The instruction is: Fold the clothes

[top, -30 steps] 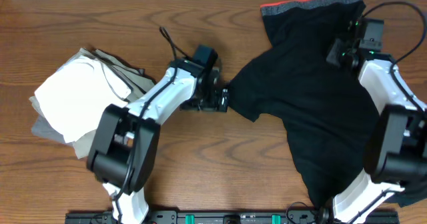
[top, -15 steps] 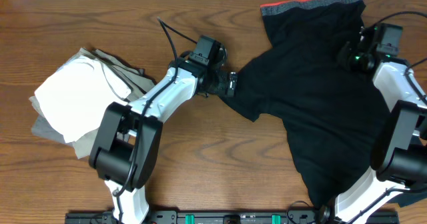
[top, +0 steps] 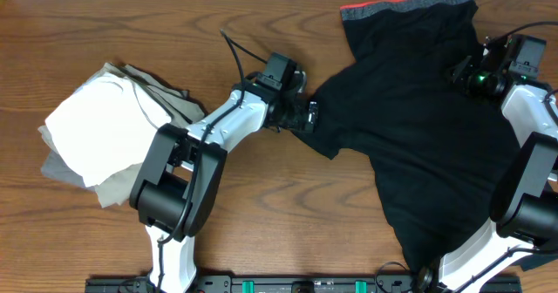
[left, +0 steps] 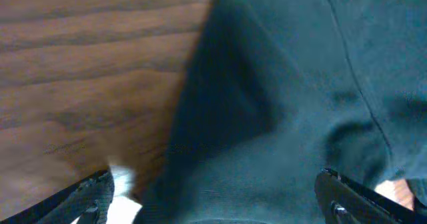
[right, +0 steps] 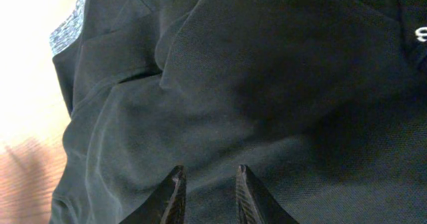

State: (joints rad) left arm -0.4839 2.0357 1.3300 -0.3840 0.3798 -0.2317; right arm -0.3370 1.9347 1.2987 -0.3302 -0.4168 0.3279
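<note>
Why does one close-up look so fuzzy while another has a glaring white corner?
Left wrist view: the camera sits so near the black clothes that fabric and table both look soft. Right wrist view: the table at top left is washed out white, though the folds stay readable. Overhead view: even light, sharp wood grain, but the dark fabric shows little detail.

Wood table [top: 288,214] w/ clothes [top: 410,127] (black, white)

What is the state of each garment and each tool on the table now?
black T-shirt: unfolded, spread out with wrinkles.
red-edged black garment: unfolded, partly under the T-shirt.
white and grey pile: folded, stacked.
left tool: wide open, at the T-shirt's sleeve.
right tool: slightly open over black fabric, holding nothing.
</note>
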